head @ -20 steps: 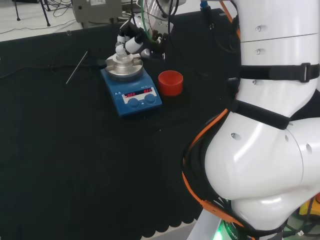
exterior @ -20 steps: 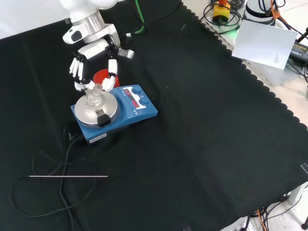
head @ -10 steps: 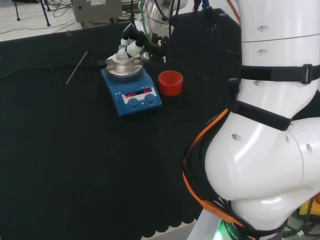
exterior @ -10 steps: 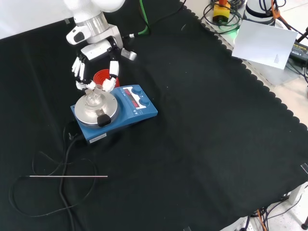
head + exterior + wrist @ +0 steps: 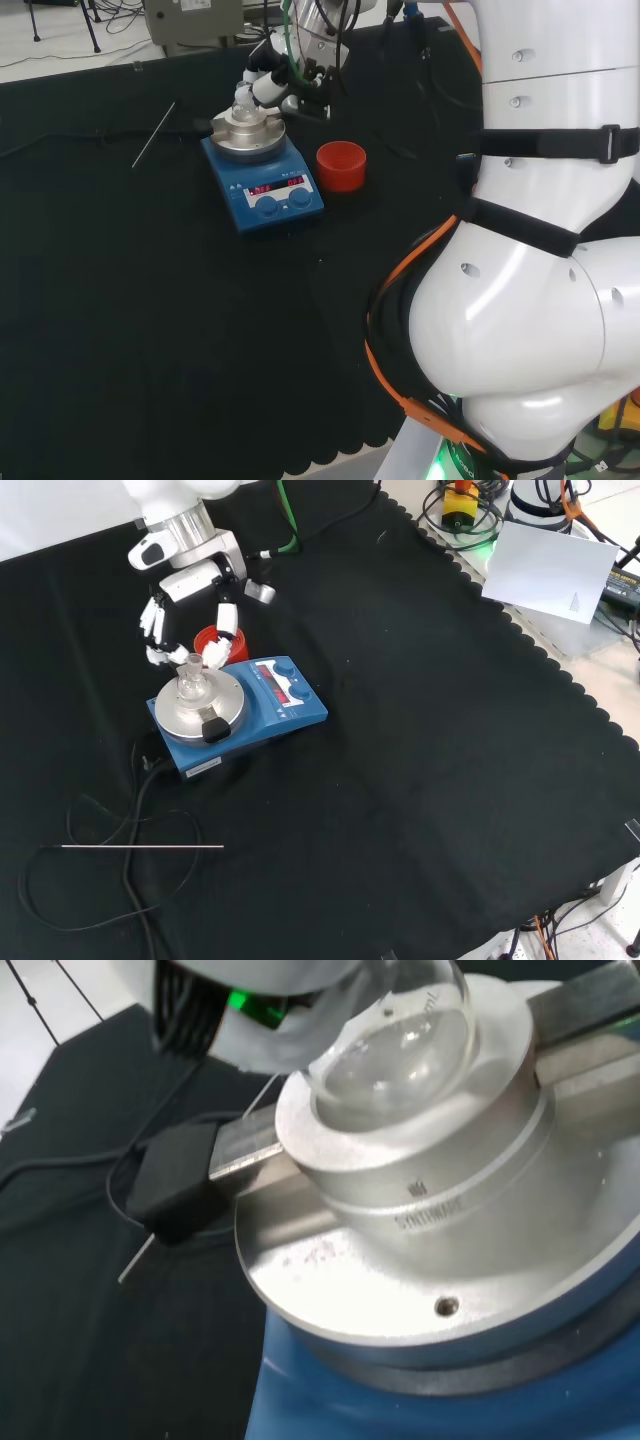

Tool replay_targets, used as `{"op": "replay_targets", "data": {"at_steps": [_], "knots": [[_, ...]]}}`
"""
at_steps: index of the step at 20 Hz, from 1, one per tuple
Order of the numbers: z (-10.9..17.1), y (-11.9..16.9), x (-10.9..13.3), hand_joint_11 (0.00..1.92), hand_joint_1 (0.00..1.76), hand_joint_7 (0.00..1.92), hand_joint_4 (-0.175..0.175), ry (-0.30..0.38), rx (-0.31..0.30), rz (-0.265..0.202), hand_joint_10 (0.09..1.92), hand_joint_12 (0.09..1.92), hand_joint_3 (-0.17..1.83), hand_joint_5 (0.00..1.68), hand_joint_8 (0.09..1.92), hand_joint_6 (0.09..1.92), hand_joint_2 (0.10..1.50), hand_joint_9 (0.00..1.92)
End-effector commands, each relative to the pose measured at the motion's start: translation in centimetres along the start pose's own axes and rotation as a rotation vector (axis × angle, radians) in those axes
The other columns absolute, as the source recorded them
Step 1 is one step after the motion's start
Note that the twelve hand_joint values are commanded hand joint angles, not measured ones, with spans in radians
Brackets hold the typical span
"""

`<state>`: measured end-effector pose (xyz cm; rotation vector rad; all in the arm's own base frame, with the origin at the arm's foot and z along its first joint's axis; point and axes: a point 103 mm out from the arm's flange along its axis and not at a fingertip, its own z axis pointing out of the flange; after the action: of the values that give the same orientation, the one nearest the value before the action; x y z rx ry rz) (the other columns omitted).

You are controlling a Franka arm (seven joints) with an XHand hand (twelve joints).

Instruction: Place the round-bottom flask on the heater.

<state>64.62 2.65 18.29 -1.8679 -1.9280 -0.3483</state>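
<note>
Lab bench, robotics plus chemistry. Just under my fingers (image 5: 222, 620): blue heater (image 5: 240, 716) with lit red readouts, two knobs, metal block on top, clear round-bottom flask (image 5: 392, 1045) seated in block. Beside my fingers: red ribbed ring (image 5: 341, 165). Black cloth (image 5: 420, 780) with scalloped edge under it all. Well away from my fingers: thin metal rod (image 5: 140, 847), looping black cable (image 5: 130, 875), tangled cords and gear past cloth edge.

- Arm (image 5: 530, 200): big white links at right of head view, reaching away over the bench.
- Wrist (image 5: 180, 530): comes in from top of front view, angled down.
- Hand (image 5: 190, 600): palm down, fingers (image 5: 222, 630) relaxed & spread, pointing down, nothing held.
</note>
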Motion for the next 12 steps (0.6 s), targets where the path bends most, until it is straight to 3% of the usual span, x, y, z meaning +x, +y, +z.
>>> {"op": "replay_targets", "data": {"at_steps": [1, 3, 6, 12], "knots": [[-0.1, -0.4, -0.3, 0.48, 0.96, 0.57, -0.032, 0.072, 0.032, -0.076, 0.59, 1.27, 0.73, 0.57, 0.66, 0.82, 0.66, 0.75], [-0.4, -0.6, -0.6, 0.45, 0.93, 0.53, -0.045, 0.083, 0.037, -0.083, 0.62, 1.29, 0.75, 0.42, 0.68, 0.66, 0.62, 0.72], [-0.7, -1.0, -0.9, 0.42, 0.89, 0.49, -0.046, 0.075, 0.025, -0.059, 0.66, 1.3, 0.73, 0.35, 0.7, 0.45, 0.58, 0.69], [-1.8, -1.9, -0.8, 0.4, 0.85, 0.47, -0.042, 0.047, -0.017, -0.023, 0.67, 1.3, 0.69, 0.35, 0.71, 0.35, 0.57, 0.67]]}}
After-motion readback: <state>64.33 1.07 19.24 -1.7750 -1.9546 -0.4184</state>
